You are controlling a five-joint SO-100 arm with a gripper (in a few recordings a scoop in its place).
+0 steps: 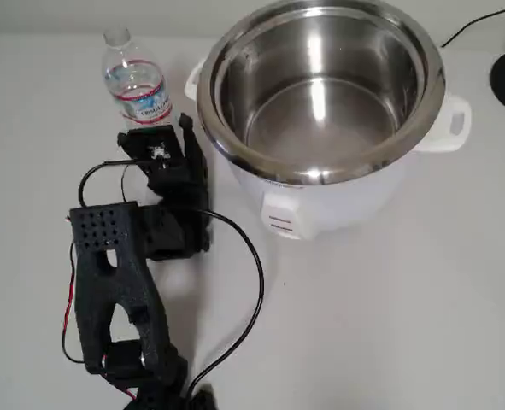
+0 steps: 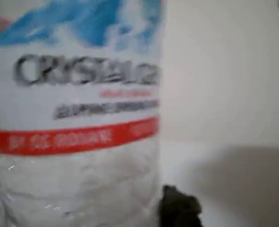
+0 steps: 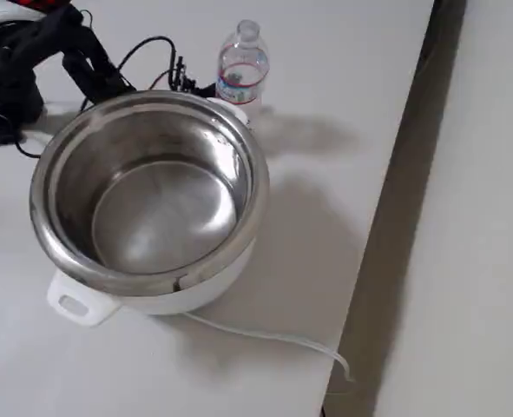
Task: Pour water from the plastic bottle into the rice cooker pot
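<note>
- Left in the overhead view: plastic bottle (image 1: 136, 83) upright on the table (image 1: 389, 282), capless, ready for gripping.
- Just below it: gripper (image 1: 160, 137) aimed at the label; fingers spread wide.
- Wrist view: label blurred, reading roughly "CRYSTAL", red band beneath.
- Right: rice cooker pot (image 1: 320, 81) open-mouthed, awaiting the pour.

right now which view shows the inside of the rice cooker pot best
The overhead view: it looks down at a slant into the rice cooker pot, showing the whole rim and bare steel floor. The fixed view also shows the pot at a slant, with the near inner wall hidden. The wrist view shows the plastic bottle up close.
</note>
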